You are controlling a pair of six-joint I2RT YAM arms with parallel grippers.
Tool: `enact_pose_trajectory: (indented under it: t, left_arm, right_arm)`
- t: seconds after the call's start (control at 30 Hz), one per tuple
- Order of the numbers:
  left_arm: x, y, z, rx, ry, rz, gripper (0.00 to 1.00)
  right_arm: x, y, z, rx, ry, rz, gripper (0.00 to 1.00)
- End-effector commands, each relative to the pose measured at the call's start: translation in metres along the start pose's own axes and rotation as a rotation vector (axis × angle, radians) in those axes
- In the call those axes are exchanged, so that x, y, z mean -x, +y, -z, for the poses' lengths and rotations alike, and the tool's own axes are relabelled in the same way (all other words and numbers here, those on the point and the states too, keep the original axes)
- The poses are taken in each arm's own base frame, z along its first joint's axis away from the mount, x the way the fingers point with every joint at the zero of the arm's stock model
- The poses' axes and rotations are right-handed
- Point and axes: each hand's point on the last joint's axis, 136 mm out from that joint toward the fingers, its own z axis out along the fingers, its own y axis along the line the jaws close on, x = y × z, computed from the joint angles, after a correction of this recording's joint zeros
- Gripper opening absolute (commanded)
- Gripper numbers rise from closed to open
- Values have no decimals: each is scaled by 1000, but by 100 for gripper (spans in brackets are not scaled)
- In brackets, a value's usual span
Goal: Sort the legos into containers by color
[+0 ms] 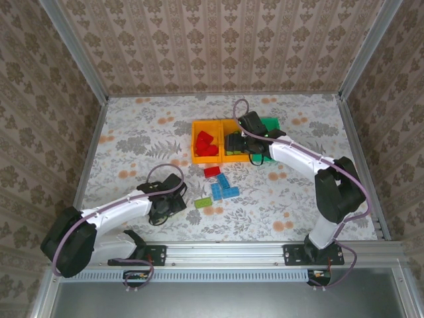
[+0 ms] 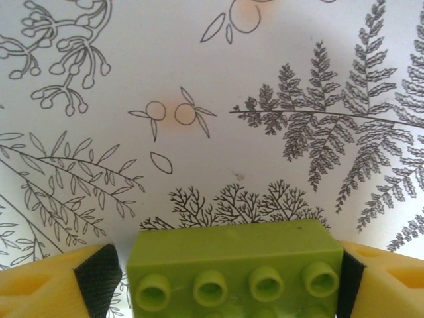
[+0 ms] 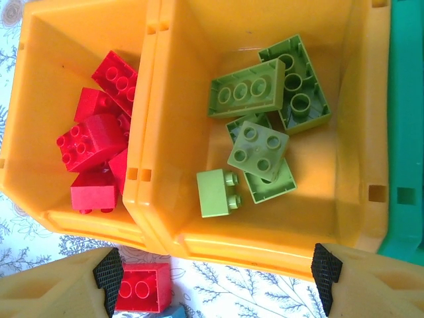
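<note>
- Your left claw is released, straddling a lime brick on the bench.
- Your right claw is released above the middle bin; a red brick sits by its 9 o'clock pad.

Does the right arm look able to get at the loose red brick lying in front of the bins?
Probably yes: the red brick lies uncovered on the table, just outside the orange bin, with the right arm's open jaws hovering close by.

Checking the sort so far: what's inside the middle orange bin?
Middle orange bin: only lime green bricks, about six, loosely piled. Upper ones cover parts of those below, hiding anything underneath.
</note>
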Motion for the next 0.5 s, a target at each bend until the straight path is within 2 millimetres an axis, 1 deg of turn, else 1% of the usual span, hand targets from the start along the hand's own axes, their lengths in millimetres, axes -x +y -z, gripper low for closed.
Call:
enact_pose_trajectory:
  t: [0.0, 0.1, 0.17, 0.27, 0.47]
  left_arm:
    - [-1, -21, -4, -95, 17, 12, 79]
    - [1, -23, -3, -105, 9, 6, 74]
    - [3, -25, -1, -107, -1, -2, 67]
    - [6, -26, 0, -109, -14, -17, 61]
    - [17, -37, 11, -139, -57, -55, 60]
  right_arm:
    - [7, 0, 12, 12, -30, -3, 79]
    - [7, -1, 12, 9, -31, -7, 79]
    - [5, -3, 13, 6, -31, -8, 79]
    - [3, -6, 16, -3, -32, -8, 79]
    - [3, -13, 27, -22, -51, -5, 79]
